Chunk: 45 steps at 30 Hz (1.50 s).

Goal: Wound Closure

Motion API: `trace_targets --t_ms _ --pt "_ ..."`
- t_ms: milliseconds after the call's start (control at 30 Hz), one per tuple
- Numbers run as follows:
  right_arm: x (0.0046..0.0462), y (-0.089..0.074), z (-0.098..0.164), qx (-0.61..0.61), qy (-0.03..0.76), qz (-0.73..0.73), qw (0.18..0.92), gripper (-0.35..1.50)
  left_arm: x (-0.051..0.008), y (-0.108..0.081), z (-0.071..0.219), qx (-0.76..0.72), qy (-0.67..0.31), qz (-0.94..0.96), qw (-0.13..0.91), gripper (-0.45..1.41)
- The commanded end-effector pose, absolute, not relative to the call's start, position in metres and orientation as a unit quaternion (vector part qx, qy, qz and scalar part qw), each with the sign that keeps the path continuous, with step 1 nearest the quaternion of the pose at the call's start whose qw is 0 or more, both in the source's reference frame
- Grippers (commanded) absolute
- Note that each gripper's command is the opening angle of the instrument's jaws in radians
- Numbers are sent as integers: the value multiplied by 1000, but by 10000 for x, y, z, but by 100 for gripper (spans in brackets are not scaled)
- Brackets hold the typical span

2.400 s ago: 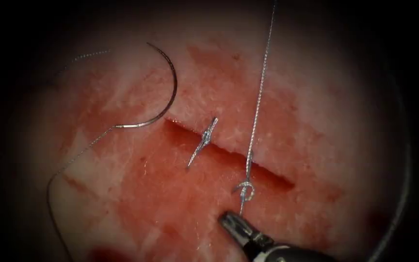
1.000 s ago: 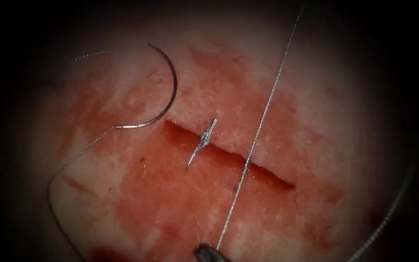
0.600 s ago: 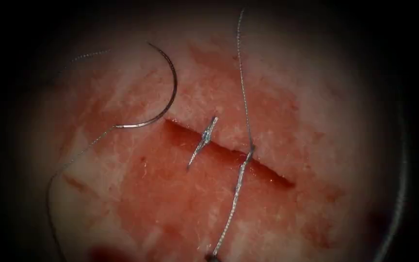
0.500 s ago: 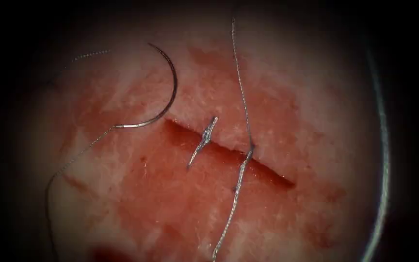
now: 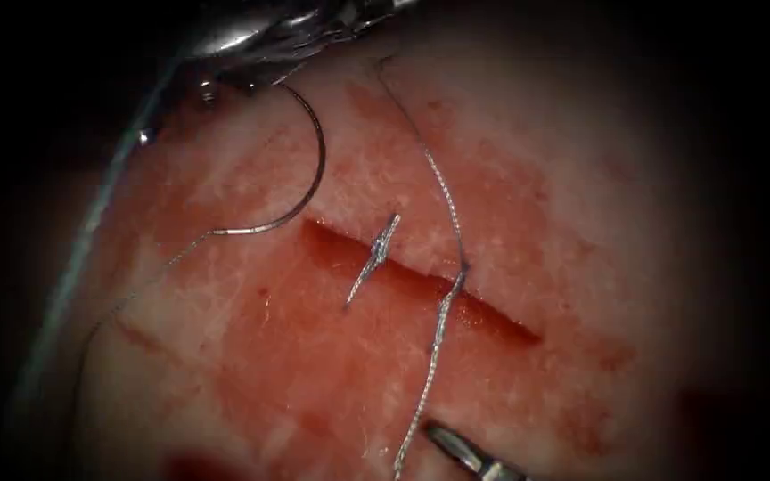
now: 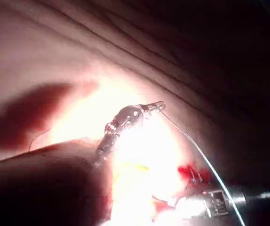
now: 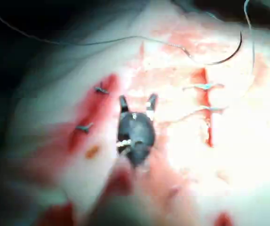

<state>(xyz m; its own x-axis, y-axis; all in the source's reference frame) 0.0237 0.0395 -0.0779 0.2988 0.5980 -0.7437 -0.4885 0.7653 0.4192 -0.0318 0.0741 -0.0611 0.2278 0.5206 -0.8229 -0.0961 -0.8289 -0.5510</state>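
Left of the cut (image 5: 421, 287), needle (image 5: 309, 169) lying free; right pincer (image 7: 138, 104) apart, empty; left pincer (image 6: 159, 106) unclear

There's the tissue (image 5: 581, 223), pale and blotched with red fluid (image 5: 314, 356), carrying everything in the endoscope view. A slanting cut (image 5: 421, 281) runs across its middle. The curved needle (image 5: 309, 169) lies flat on the surface just left of the cut's upper end, free of the tissue, its thread (image 5: 153, 276) trailing off to the left. A knotted stitch (image 5: 374, 258) bridges the cut, and right of it a second strand (image 5: 443, 303) crosses the cut and lies along the surface.
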Motion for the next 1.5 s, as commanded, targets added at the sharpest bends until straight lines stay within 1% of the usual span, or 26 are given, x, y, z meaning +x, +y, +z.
trace_targets --t_ms 33,200,367,433,533,800,900,1167,1400,1500 --pt "250 416 -763 51 488 340 802 124 -324 727 -608 -748 -144 595 256 -35" --pt "273 451 -733 40 485 344 803 124 -326 684 -622 -756 -149 578 268 -35" --pt "296 473 -696 32 488 343 802 116 -314 659 -635 -748 -148 581 284 -35" --pt "304 477 -681 34 492 337 802 116 -306 654 -638 -745 -151 581 291 -35" --pt "320 479 -660 51 501 320 803 101 -293 641 -641 -741 -153 582 298 -35" --pt "343 513 -652 40 502 331 798 93 -292 602 -640 -739 -159 579 307 -35" --pt "344 524 -648 34 507 335 794 93 -294 589 -639 -739 -162 578 305 -35" --pt "329 545 -657 26 552 364 749 86 -294 563 -628 -745 -170 570 302 -35" --pt "314 552 -658 53 596 397 696 83 -295 550 -619 -752 -178 554 309 -35" --pt "300 554 -662 64 618 409 668 79 -294 547 -610 -753 -182 551 310 -35"
